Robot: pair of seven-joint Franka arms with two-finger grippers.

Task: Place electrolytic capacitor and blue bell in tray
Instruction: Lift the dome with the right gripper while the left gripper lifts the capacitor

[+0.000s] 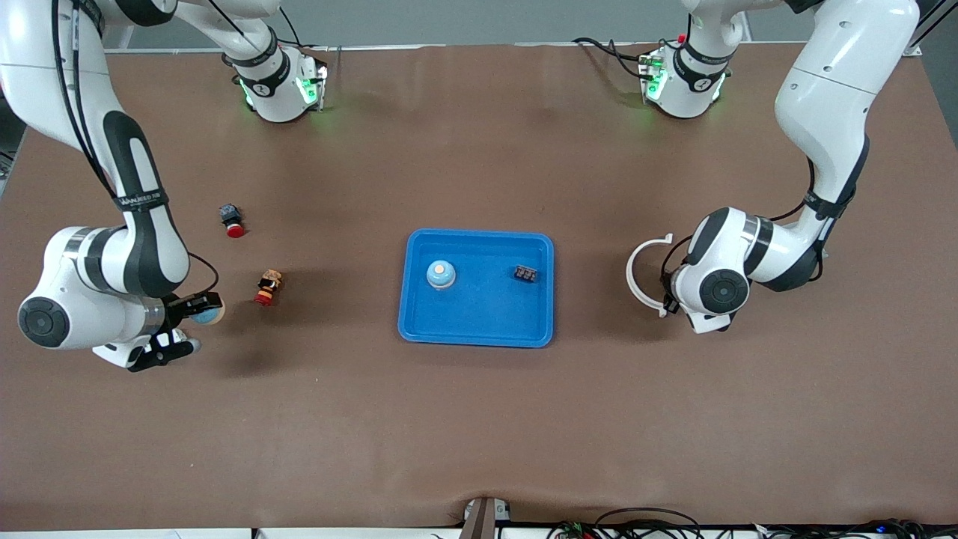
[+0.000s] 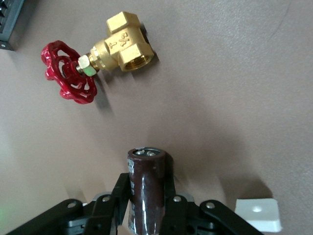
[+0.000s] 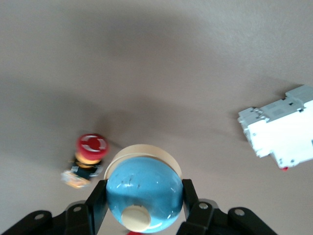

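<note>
Left wrist view shows the left claw (image 2: 146,198) pinching a dark-brown, glossy cylindrical electrolytic capacitor (image 2: 146,183) with a metal-studded end, over the brown matte tabletop (image 1: 479,419) near a brass gate valve with a red spoked handwheel (image 2: 100,58). Right wrist view shows the right claw (image 3: 144,203) pinching a smooth, light-blue domed bell with a cream base and button (image 3: 144,193), over the right arm's end of the tabletop, beside a red-capped push button (image 3: 88,154) and a white moulded plastic breaker block (image 3: 281,127). Both grasps appear complete, so the transport step is in hand. The shallow bright-blue plastic tray with rounded corners (image 1: 479,236) lies at the tabletop's centre, well apart from both claws, and holds a second pale-blue dome (image 1: 441,274) and a small dark block (image 1: 525,273). The next move calls for carrying each item over the raised rim to bare tray floor.
</note>
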